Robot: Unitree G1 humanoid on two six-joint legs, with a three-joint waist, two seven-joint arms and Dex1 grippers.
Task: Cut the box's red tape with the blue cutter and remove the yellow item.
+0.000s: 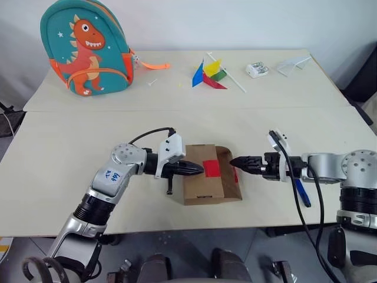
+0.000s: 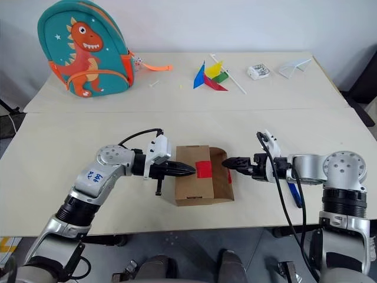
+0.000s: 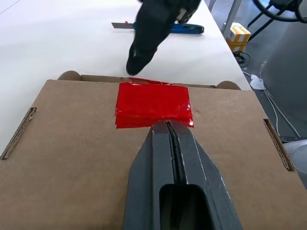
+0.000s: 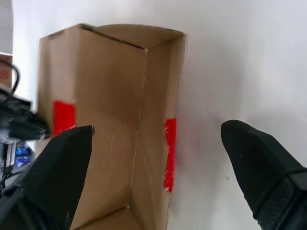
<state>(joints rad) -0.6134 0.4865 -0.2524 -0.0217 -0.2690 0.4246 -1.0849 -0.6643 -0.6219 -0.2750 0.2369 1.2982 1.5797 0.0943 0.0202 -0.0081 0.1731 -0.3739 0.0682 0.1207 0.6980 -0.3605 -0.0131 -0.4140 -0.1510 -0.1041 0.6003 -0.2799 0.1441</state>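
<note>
Pale desk [image 1: 70,159] holding the box [image 1: 203,184] mid-front, red tape [image 1: 211,168] cut — left claw [image 1: 199,170], pressed together, pins its lid; you should ease the spread right claw [image 1: 234,161] under the raised flap — yellow item unseen, blue cutter [image 1: 301,192] aside.

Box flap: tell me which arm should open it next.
Probably right: the right gripper is open at the box's cut flap edge, while the shut left gripper presses on the red tape.

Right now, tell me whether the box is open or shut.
Open: the box has one flap swung out toward the right tool, and the red tape is split in two.
</note>
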